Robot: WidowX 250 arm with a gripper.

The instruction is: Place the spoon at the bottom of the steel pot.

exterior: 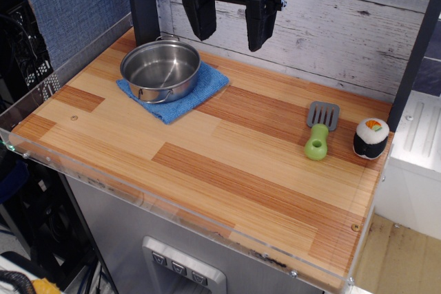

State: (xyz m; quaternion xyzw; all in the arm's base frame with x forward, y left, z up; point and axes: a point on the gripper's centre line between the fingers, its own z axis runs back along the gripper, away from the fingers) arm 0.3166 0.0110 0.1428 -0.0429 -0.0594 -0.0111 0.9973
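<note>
The spoon lies flat on the wooden table at the right, grey slotted head toward the back, lime-green handle toward the front. The steel pot stands upright and empty on a blue cloth at the back left. My gripper hangs open and empty high above the back of the table, between the pot and the spoon, touching neither.
A black-and-white sushi-roll plush stands just right of the spoon near the table's right edge. A dark post rises behind the pot. A white plank wall backs the table. A clear rim lines the front edge.
</note>
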